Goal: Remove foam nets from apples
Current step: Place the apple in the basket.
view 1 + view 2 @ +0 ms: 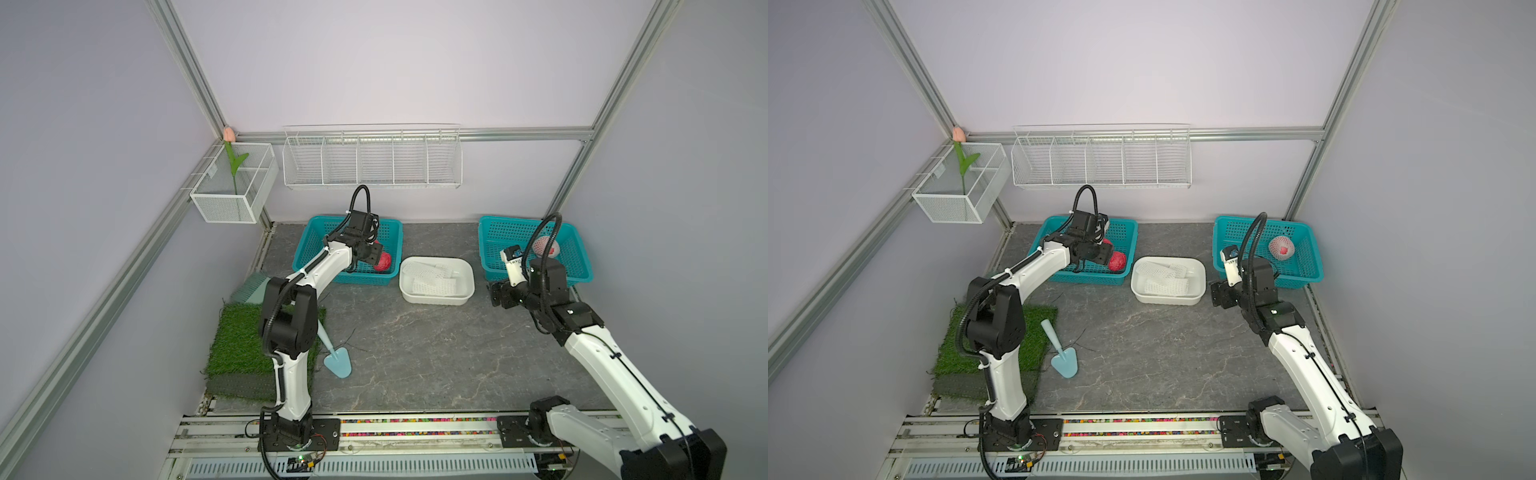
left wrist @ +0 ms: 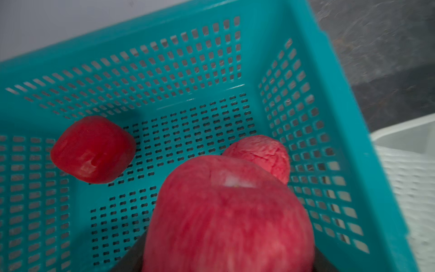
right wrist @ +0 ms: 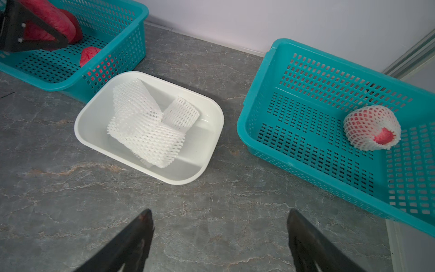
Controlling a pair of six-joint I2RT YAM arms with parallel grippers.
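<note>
My left pincer (image 1: 373,253) is clamped on a smooth pink-streaked apple (image 2: 228,219) over the perforated teal left basket (image 2: 164,58), where a deep-red apple (image 2: 93,149) and a wrinkly pink apple (image 2: 261,155) lie loose. My right pincer (image 3: 220,216) gapes wide above open marbled desk (image 3: 211,200). The netted apple (image 3: 369,127) sits toward the right basket (image 3: 259,131)'s far right corner. Limp diamond-mesh foam nets (image 3: 146,131) lie in the rounded white tub (image 3: 78,127).

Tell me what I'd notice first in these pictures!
The left gripper holds a big red apple over the left basket, where two bare apples lie. One netted apple sits alone in the right basket, and empty nets lie in the white tub between.
</note>
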